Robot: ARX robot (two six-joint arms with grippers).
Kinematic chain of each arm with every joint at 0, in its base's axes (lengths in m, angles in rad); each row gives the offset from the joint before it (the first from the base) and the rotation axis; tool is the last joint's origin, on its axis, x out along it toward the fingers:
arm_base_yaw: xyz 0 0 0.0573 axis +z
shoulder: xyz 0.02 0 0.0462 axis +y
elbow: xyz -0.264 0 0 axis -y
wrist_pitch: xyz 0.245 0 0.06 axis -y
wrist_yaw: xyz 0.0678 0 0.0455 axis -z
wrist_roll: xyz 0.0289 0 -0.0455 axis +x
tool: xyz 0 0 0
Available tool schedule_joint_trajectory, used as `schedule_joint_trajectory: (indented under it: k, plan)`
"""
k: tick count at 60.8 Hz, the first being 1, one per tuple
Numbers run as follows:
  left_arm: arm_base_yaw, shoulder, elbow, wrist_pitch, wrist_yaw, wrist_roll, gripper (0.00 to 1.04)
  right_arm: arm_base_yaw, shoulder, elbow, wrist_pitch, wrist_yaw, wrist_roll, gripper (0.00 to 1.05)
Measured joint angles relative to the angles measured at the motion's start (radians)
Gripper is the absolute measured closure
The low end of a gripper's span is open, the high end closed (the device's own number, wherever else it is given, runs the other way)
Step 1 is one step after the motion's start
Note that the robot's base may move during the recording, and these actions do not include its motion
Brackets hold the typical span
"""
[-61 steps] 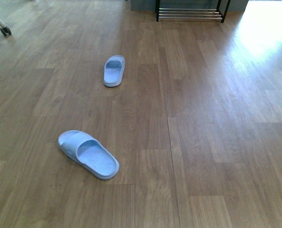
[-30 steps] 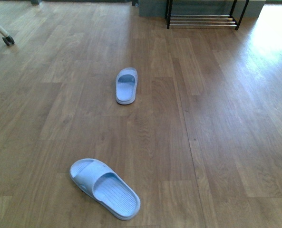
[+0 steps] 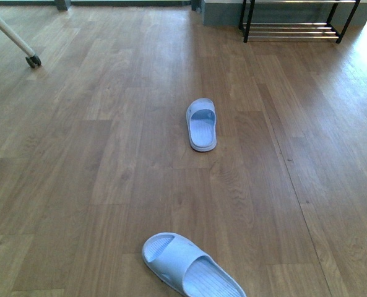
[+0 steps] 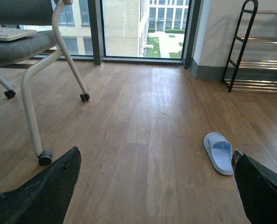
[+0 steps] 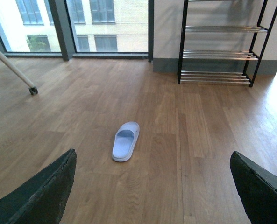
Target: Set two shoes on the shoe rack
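One shoe rack point(image 3: 291, 27) with a black metal frame and chrome bars stands on the wooden floor point(image 3: 96, 161). It is beyond and to the right of the far slipper point(image 3: 202, 125), well apart from it, and backs against a wall with a grey skirting. Its long axis runs side to side across the front view, with the open side facing the robot. The right wrist view shows at least three tiers of bars, all bare.

Two pale blue slide slippers lie on the floor. The far slipper lies lengthwise toward the rack wall, strap end away from the robot. The near slipper point(image 3: 192, 271) is closer to the robot and slightly left of the far one, well apart from it. It lies on a diagonal, with its toe pointing left and away and its heel cut off by the picture edge.

One chair point(image 4: 35, 44) with white tube legs is left of the far slipper, and the left wrist view shows three of its casters.

The left fingers point(image 4: 45, 191) are spread wide with nothing between them, as are the right fingers point(image 5: 40, 196).
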Motion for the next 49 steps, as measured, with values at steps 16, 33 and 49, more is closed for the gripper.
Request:
schedule_joint_trajectory:
  k: [16,33,49]
  plan:
    - [0.0,0.0,0.0,0.0,-0.006,0.0,0.09,-0.008,0.045,0.003,-0.096,-0.208,-0.109,0.09]
    - [0.0,0.0,0.0,0.0,-0.003,0.0,0.09,0.029,1.054,0.026,0.706,-0.22,-0.512,0.09]
    - [0.0,0.0,0.0,0.0,-0.003,0.0,0.09,-0.073,2.251,0.346,1.135,-0.148,-0.76,0.09]
